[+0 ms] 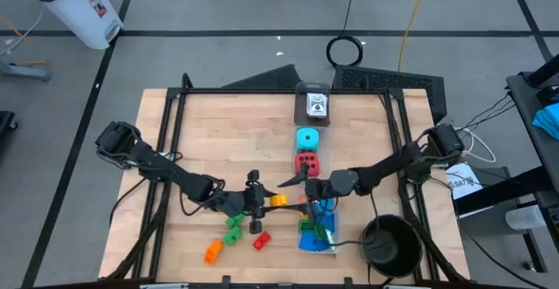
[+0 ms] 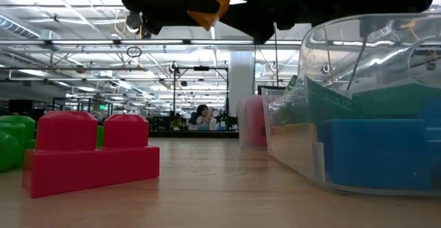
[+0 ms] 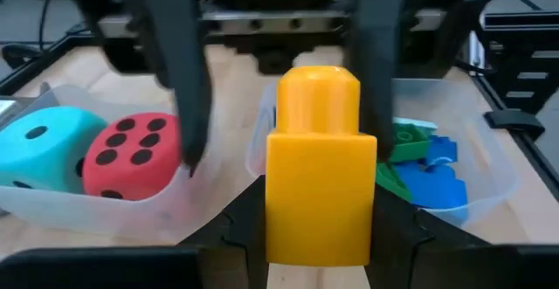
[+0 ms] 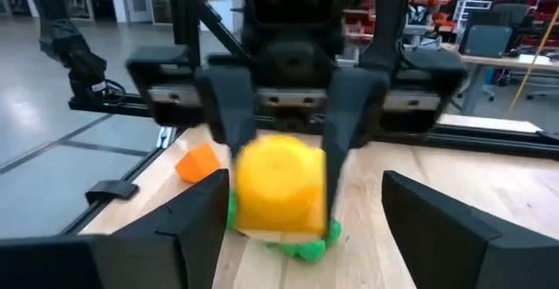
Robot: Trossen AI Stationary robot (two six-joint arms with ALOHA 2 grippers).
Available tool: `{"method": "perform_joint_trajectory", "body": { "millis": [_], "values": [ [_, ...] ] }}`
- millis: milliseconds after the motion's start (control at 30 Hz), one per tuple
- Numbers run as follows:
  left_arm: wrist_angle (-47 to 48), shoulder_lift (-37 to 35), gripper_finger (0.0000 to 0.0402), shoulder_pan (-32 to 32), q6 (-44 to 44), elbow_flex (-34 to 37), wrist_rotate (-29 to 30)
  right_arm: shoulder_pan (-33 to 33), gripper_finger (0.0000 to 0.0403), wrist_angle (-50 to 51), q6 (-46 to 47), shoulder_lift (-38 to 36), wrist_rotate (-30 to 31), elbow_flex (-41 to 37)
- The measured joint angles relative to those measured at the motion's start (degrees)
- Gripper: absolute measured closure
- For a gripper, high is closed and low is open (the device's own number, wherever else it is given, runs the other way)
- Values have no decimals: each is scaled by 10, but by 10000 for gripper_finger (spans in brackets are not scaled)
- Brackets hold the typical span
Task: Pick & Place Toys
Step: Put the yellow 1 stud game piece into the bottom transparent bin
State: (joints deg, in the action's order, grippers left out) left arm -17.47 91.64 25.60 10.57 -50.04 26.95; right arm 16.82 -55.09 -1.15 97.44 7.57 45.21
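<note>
A yellow brick (image 3: pixel 316 175) hangs above the table's middle, near its front, with my left gripper (image 3: pixel 319 215) shut on it. It also shows from above (image 1: pixel 278 200) and overhead in the low view (image 2: pixel 210 7). My right gripper (image 4: pixel 304 184) faces it from the table's right, open. Its fingers (image 3: pixel 179 88) stand on either side of the brick's stud end, apart from it. Beyond, a clear box (image 1: pixel 307 177) holds a cyan die (image 1: pixel 307 138) and a red die (image 1: pixel 307 161). Another clear box (image 1: pixel 332 247) holds blue and green bricks. My left gripper pinches the yellow brick's square body by its two sides (image 3: pixel 272 197) between its two fingers. The fingers come nearly level from the table's left and lie along the brick. The brick is lifted clear of the table, and its round stud (image 3: pixel 319 97) sticks out toward my right gripper.
Loose green (image 1: pixel 233 230), orange (image 1: pixel 213 251) and red (image 1: pixel 261 241) bricks lie under and in front of my left arm. A black bowl (image 1: pixel 390 241) stands at the front right. A small box with a card (image 1: pixel 314 104) sits at the far edge.
</note>
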Motion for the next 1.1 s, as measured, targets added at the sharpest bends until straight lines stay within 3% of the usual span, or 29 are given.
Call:
{"method": "perform_joint_trajectory", "body": {
  "millis": [233, 500, 767, 933, 1100],
  "values": [
    [6, 0, 271, 0, 3, 0, 0, 0, 164, -28, 3, 21, -1, 0],
    [7, 0, 262, -1, 15, 0, 5, 1, 303, -22, 12, 18, -2, 0],
    [4, 0, 203, -1, 38, 0, -1, 0, 304, 51, 8, -16, -5, 0],
    [9, -1, 187, -1, 48, 0, -2, 10, 304, 183, 24, -102, -3, 0],
    [14, -1, 184, 0, 50, 0, -2, 40, 304, 381, 54, -191, -3, 0]
  ]
}}
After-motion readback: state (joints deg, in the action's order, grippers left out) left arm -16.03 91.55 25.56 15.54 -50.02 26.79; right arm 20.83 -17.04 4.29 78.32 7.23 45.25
